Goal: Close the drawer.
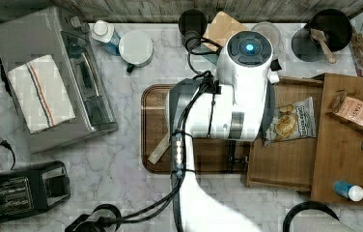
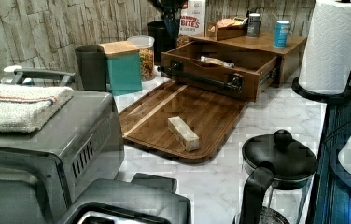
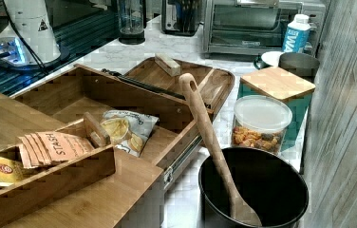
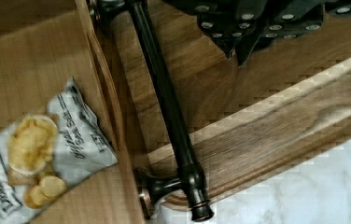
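Marble counter (image 2: pixel 276 109); drawer (image 2: pixel 220 70) stands open; wrist view shows chip bag (image 4: pixel 38 154); jaws' state unclear.

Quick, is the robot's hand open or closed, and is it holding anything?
Hand: cannot be told. Its dark tips hang above the tray, beside the open drawer's handle, touching nothing.

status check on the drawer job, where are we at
Gripper above the tray, just off the drawer handle, touching nothing. Drawer pulled out, chip bag inside. Nothing blocking its way back in.
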`<action>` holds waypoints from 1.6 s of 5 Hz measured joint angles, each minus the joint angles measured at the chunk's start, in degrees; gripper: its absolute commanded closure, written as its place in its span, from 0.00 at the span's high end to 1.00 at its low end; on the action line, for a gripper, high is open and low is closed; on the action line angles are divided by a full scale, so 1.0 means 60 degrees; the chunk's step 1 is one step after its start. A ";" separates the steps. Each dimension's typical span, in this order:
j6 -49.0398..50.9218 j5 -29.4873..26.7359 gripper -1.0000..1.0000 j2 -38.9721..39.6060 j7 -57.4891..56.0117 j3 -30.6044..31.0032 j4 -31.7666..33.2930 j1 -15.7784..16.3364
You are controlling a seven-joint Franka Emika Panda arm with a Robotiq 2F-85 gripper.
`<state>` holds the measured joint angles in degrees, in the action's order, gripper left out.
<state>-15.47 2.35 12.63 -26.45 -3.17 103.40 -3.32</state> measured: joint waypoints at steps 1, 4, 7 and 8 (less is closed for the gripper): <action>-0.0846 0.0067 0.00 0.0574 -0.0511 0.0003 0.0168 0.0001; -0.5311 0.1699 0.00 0.1012 -0.0469 0.0243 0.1856 0.0150; -0.7288 0.2551 0.00 0.0513 0.0520 0.0331 0.4644 0.0861; -0.7362 0.2588 0.00 0.0525 0.0518 0.0331 0.4812 0.1142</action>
<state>-59.65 17.88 15.78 -23.35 -1.19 132.27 3.54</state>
